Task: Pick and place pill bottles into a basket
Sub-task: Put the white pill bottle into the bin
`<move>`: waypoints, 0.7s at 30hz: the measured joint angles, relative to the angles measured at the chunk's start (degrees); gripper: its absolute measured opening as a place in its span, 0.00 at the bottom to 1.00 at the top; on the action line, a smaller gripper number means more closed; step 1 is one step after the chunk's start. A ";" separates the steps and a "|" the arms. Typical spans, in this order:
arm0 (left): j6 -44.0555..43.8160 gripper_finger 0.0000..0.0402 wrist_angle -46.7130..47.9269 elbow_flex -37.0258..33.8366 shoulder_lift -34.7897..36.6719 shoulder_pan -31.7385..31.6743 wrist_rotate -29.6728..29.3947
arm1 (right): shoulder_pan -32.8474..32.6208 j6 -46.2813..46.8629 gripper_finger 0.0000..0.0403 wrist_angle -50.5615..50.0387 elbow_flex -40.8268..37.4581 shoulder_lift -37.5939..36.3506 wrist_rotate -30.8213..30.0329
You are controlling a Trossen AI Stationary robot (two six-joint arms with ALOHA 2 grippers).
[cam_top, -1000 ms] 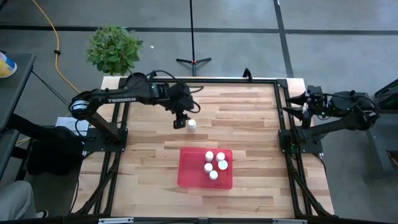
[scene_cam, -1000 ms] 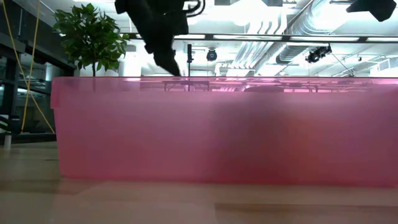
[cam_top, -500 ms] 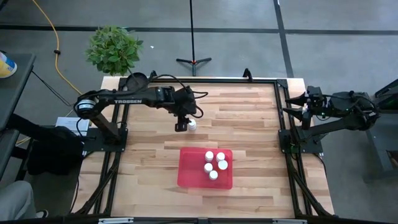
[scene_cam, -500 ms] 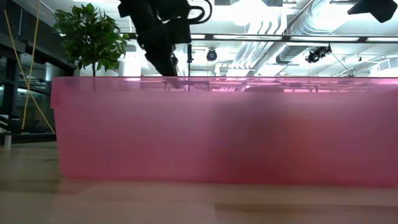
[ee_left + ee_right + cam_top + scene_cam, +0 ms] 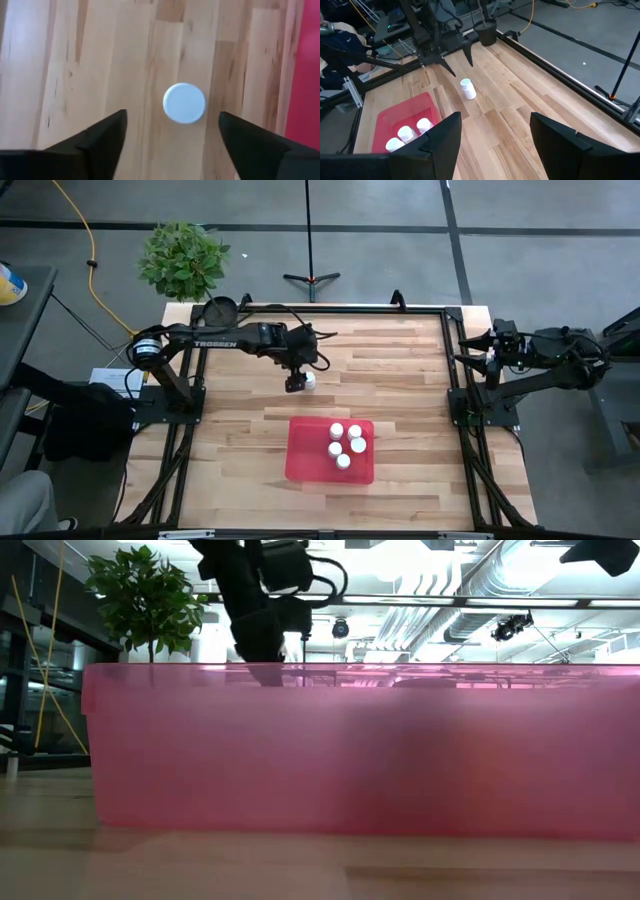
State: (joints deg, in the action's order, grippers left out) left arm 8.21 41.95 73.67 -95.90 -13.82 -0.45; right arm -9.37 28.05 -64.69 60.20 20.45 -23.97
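One white pill bottle (image 5: 309, 379) stands upright on its base on the wooden table, left of centre; its round cap (image 5: 184, 103) shows from above. My left gripper (image 5: 172, 113) hangs open just above it, pointing steeply down, a finger on either side, touching nothing. It also shows in the high view (image 5: 297, 384) and from afar (image 5: 458, 61) over the bottle (image 5: 467, 88). The basket (image 5: 305, 455), a red tray nearer the front edge, holds several bottles (image 5: 345, 445). My right gripper (image 5: 492, 145) waits open at the table's right edge (image 5: 470, 346).
A small dark pot (image 5: 220, 310) sits at the far left corner, with a green plant (image 5: 183, 258) beyond the table. Black frame rails (image 5: 452, 355) run along the sides. The tray's pink wall (image 5: 350, 750) fills the low view. Bare wood lies between the lone bottle and the tray.
My left gripper has come down over the standing bottle, drifting slightly toward the table's right and near edges. In the low view its fingers now stand wider apart: it has opened. The bottle has kept its place.
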 joint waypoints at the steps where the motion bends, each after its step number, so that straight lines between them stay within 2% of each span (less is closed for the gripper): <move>1: -0.36 0.89 -0.33 0.02 0.01 0.00 -0.02 | 0.00 0.00 0.56 -0.02 0.00 0.00 -0.02; 5: -0.55 0.98 -0.40 0.04 0.03 0.00 0.37 | 0.00 0.00 0.56 0.01 0.00 0.00 -0.02; 13: -0.57 0.93 -2.56 0.05 -0.37 0.00 2.43 | 0.00 0.00 0.56 -0.21 0.00 0.00 -0.04; 21: -0.54 0.97 -2.22 -0.02 -4.09 0.49 3.18 | 0.01 0.00 0.56 -0.22 0.00 0.00 0.09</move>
State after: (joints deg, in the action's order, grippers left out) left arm 7.66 39.73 73.65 -99.99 -13.34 2.73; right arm -9.36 28.05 -64.91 60.20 20.45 -23.88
